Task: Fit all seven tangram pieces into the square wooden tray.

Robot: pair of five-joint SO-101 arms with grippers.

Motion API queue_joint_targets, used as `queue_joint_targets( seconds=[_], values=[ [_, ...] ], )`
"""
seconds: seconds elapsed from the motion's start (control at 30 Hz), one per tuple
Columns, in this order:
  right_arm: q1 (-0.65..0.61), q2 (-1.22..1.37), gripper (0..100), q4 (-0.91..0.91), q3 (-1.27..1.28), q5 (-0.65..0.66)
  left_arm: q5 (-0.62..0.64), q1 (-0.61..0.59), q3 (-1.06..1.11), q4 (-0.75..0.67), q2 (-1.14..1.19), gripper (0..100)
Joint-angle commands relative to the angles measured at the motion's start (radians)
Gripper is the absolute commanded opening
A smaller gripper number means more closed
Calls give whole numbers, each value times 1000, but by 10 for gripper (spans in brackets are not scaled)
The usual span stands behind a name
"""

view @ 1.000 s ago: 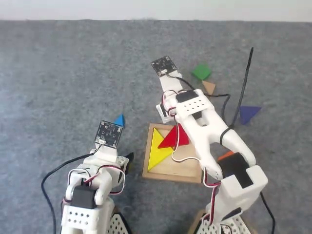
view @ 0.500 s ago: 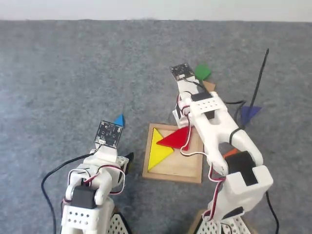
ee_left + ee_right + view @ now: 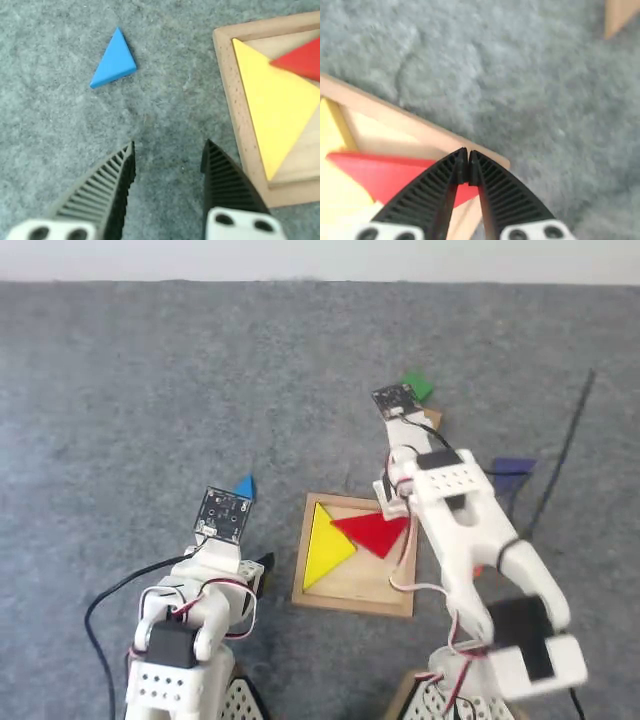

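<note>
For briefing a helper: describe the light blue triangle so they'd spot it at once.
Start at the square wooden tray on the carpet. Off the side holding the yellow triangle, ahead of the left gripper, a small triangle lies alone. It is light blue; the other blue piece, beyond the tray, is darker.

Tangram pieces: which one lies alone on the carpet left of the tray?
The small light-blue triangle, ahead of the left end effector. The yellow triangle and red triangle sit in the tray; the dark-blue triangle lies to its right.
</note>
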Motion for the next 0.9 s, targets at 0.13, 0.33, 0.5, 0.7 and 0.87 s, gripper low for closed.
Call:
queue_joint_targets(
  seconds=[0.13, 0.33, 0.5, 0.7, 0.87],
  values=[
    [5, -286, 8, -50, 114, 0, -2, 5, -7, -5, -8, 207],
    [-16, -499, 8, -61, 276, -20, -2, 5, -7, -5, -8, 207],
    [-15, -501, 8, -42, 342, 17, -2, 5, -7, -5, -8, 207],
    [-16, -406, 8, -35, 351, 46, -2, 5, -7, -5, -8, 207],
    [-102, -320, 8, -70, 341, 49, -2, 5, -7, -5, -8, 207]
  ],
)
